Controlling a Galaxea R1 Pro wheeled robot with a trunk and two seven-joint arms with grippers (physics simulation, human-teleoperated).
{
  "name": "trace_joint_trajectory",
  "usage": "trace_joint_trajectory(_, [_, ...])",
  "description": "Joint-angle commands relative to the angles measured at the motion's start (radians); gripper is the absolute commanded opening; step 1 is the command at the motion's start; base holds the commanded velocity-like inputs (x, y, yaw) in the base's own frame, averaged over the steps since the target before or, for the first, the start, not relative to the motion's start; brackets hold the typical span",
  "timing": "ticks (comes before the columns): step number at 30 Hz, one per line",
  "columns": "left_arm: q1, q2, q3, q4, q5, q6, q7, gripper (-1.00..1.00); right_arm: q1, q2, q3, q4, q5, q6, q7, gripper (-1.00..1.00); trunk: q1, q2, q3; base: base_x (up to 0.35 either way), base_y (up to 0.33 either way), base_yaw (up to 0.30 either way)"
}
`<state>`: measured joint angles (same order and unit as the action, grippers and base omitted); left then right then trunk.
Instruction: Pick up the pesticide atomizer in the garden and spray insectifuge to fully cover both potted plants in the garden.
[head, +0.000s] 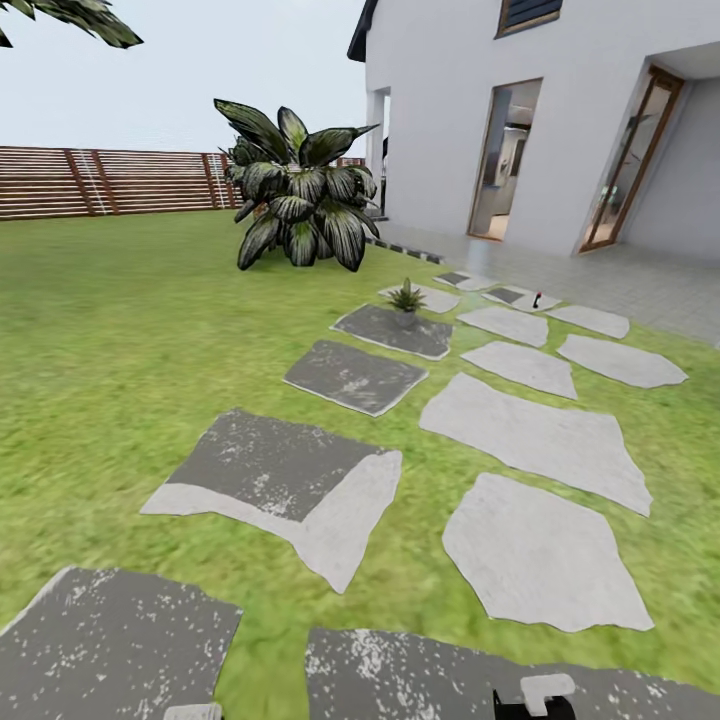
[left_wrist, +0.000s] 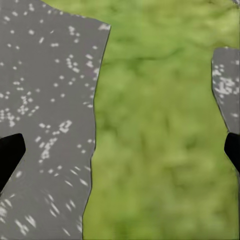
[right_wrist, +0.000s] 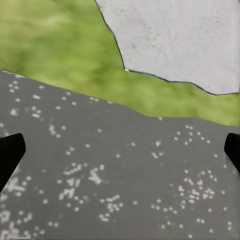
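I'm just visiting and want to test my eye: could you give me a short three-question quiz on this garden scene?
1. True or false: the small potted plant stands on a stepping slab.
2. The pesticide atomizer sits: A) on the lawn by the fence, B) on a far slab near the house, C) in a gripper.
3. What lies under the left gripper?

Key: 1 true. 2 B. 3 Grass between two grey slabs.

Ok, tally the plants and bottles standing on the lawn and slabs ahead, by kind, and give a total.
small potted plant: 1
large broad-leaved plant: 1
pesticide atomizer: 1
Total: 3
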<state>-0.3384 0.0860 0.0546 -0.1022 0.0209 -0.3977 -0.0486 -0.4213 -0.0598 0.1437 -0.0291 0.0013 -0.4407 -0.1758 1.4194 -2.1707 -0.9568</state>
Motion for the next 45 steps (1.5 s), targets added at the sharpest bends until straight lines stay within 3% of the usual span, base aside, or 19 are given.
trace_joint_trajectory(1, [-0.001, 0.0, 0.005, 0.001, 0.002, -0.003, -0.005, 1.0, -0.001, 0.0, 0.008, 0.001, 0.0, -0.001, -0.007, 1.0, 0.0, 0.0, -0.001, 0.335, 0.0, 0.0])
trace_joint_trajectory(22, [-0.001, 0.0, 0.005, 0.001, 0.002, -0.003, -0.005, 1.0, -0.001, 0.006, 0.009, 0.0, -0.001, -0.001, -0.007, 1.0, 0.0, 0.0, 0.0, 0.336, 0.0, -0.011])
trace_joint_trajectory(45, [-0.001, 0.0, 0.005, 0.001, 0.002, -0.003, -0.005, 1.0, -0.001, 0.008, 0.008, 0.0, -0.003, -0.001, -0.007, 1.0, 0.0, 0.0, 0.003, 0.337, 0.0, -0.271])
